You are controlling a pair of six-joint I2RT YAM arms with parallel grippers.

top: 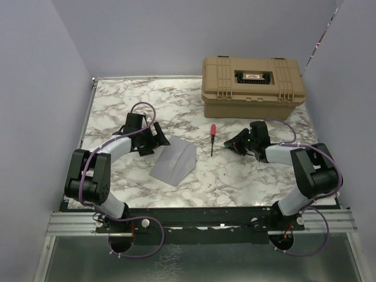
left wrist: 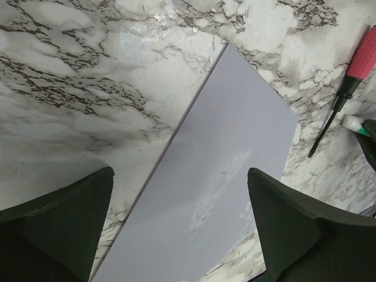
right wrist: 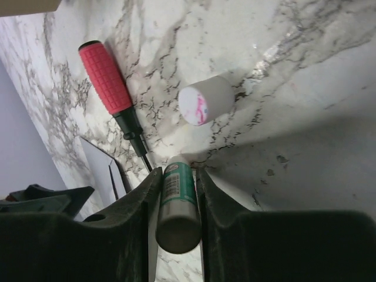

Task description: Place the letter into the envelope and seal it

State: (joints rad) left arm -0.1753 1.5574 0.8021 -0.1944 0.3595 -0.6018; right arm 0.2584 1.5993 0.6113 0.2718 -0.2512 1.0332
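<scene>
**Envelope [top: 173, 161] below left gripper [left wrist: 179, 173], glue stick [right wrist: 178, 205] in right gripper [right wrist: 176, 173]**

Tan case [top: 252, 82] far right, clear. Mid-table, envelope's long axis runs near-left to far-right; left jaws wide apart over it. No letter visible. Screwdriver [top: 212, 138] lies btwn envelope & right gripper, jaws clamped on glue stick.

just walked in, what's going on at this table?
Left gripper hangs open over the grey envelope, which lies on the table. Right gripper is shut on a glue stick. A white cap lies loose near a screwdriver. No letter is in view.
</scene>
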